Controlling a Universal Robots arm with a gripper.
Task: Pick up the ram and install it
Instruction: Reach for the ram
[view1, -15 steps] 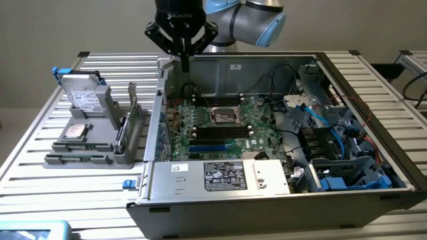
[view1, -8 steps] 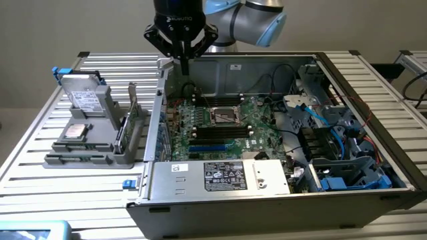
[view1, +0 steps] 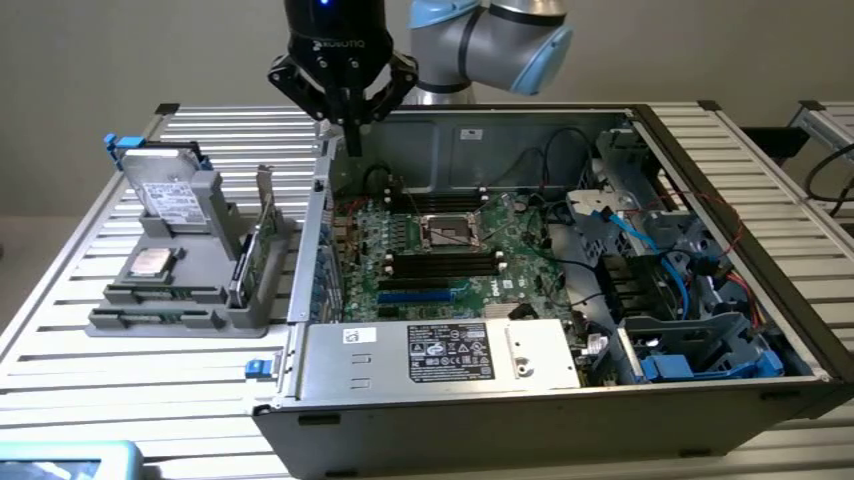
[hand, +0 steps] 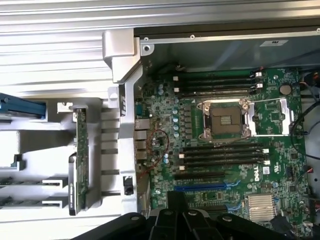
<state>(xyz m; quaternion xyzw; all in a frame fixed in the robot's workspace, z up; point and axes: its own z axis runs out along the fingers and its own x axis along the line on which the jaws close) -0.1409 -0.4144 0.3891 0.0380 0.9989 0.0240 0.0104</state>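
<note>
ram (view1: 163, 294) not picked yet. As far as I can tell it's the thin green stick on edge in the grey holder (view1: 187, 325), outside the case (view1: 534, 420), well below the hand (view1: 352, 128) and off toward the exterior view's left of it

upright card (view1: 250, 255) with bracket stands between the ram and the case wall

hand is closed and empty, hanging over the rear corner of the case, touching nothing

black slots (hand: 220, 150) on the motherboard (hand: 165, 115), beneath the hand, look bare, so my read is that pickup and install are both outstanding

everything sits on a slatted aluminium tabletop (view1: 134, 400); plain pale wall behind, second slatted bench (view1: 827, 115) well off at the exterior view's right
</note>
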